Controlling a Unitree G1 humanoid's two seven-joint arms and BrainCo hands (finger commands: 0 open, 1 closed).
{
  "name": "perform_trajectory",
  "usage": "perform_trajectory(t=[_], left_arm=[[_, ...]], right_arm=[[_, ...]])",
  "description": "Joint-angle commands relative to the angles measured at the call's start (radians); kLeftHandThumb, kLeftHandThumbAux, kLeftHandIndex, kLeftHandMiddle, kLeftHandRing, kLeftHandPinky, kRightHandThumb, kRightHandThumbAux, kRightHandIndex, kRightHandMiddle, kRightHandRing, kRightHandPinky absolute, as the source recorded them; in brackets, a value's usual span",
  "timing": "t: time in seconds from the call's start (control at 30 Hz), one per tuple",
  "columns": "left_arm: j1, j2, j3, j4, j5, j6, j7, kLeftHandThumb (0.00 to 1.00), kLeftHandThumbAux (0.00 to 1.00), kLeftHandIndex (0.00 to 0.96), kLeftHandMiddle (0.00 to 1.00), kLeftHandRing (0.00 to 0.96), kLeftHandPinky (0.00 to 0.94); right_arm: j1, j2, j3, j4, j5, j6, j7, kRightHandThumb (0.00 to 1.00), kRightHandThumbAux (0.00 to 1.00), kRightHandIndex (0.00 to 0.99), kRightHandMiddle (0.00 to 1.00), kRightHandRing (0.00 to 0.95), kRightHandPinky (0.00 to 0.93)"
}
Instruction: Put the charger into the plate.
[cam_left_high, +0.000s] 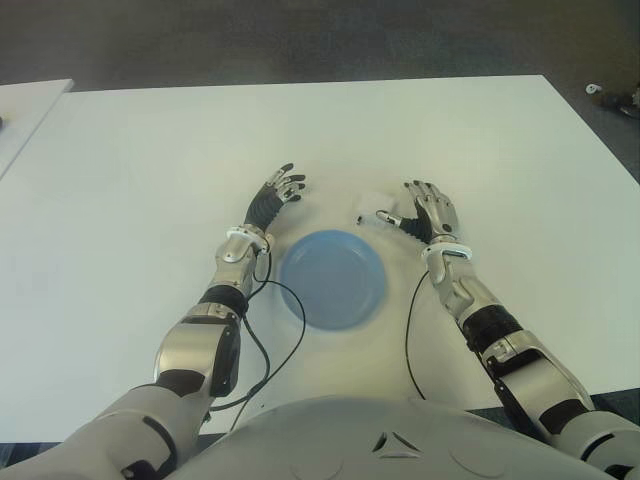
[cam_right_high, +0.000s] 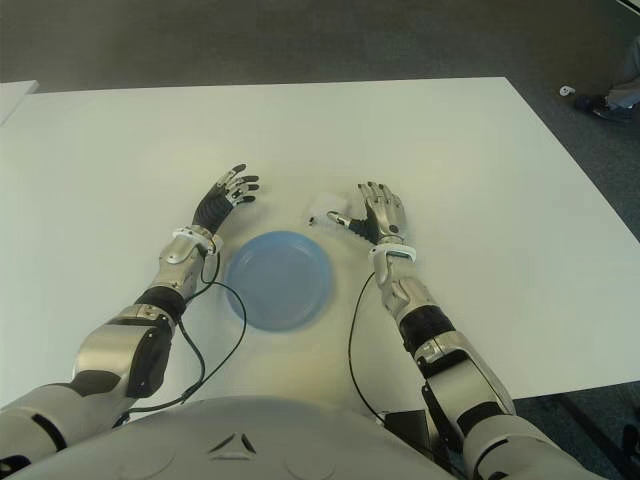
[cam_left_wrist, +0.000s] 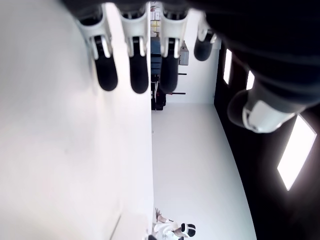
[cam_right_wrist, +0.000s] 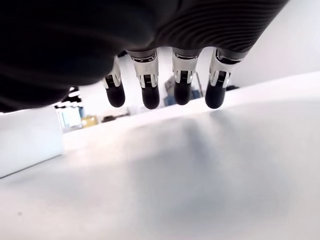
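In the eye views the white worktop (cam_left_high: 120, 200) fills most of the frame, with dark floor along the top edge. Left of centre, the left hand (cam_left_high: 274, 198) is turned on its side with its fingers (cam_left_high: 289, 180) spread and pointing toward the upper right; it holds nothing. A thin black cable (cam_left_high: 285, 345) loops from its forearm across the worktop toward the bottom of the frame. At the centre sits the blue plate (cam_left_high: 331, 279), round and with nothing in it. Just above and right of the plate's rim is the charger (cam_left_high: 372, 208), a small white block that is hard to make out against the worktop. The right hand (cam_left_high: 430, 212) lies right of the charger, fingers extended and relaxed, the thumb reaching toward the charger; whether it touches cannot be told.

The left wrist view shows what the eye views do not: a room beyond the worktop's edge, with bright ceiling panels (cam_left_wrist: 297, 156) and a small white humanoid figure (cam_left_wrist: 172, 230) far off. Its fingers (cam_left_wrist: 139, 75) hang straight, black-tipped, over bare worktop.

The right wrist view shows four straight fingers (cam_right_wrist: 150, 96) just above the worktop, and a white block at the left edge that may be the charger.

No writing or brand can be read anywhere.
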Motion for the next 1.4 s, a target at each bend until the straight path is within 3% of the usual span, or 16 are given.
perform_trajectory(t=[0.03,0.8,1.17,1.4], left_arm=[[0.045,0.008,-0.004,0.036,0.014,0.045,-0.005,0.0,0.488,0.057,0.22,0.231,0.239],[0.043,0.019,-0.023,0.038,0.036,0.056,-0.007,0.0,0.486,0.086,0.236,0.252,0.276],[0.04,0.02,-0.026,0.042,0.046,0.063,-0.003,0.0,0.47,0.082,0.235,0.256,0.272],[0.038,0.02,-0.027,0.046,0.047,0.066,-0.005,0.0,0.466,0.08,0.236,0.254,0.27]], right_arm=[[0.014,0.003,-0.003,0.009,0.005,-0.023,-0.021,0.293,0.1,0.0,0.0,0.0,0.0],[0.002,0.023,-0.018,-0.03,0.008,-0.025,-0.024,0.298,0.09,0.0,0.0,0.0,0.0],[0.024,-0.018,-0.061,-0.228,-0.001,-0.021,0.033,0.291,0.071,0.0,0.0,0.0,0.0],[0.032,-0.025,-0.055,-0.268,-0.019,-0.018,0.063,0.276,0.075,0.0,0.0,0.0,0.0]])
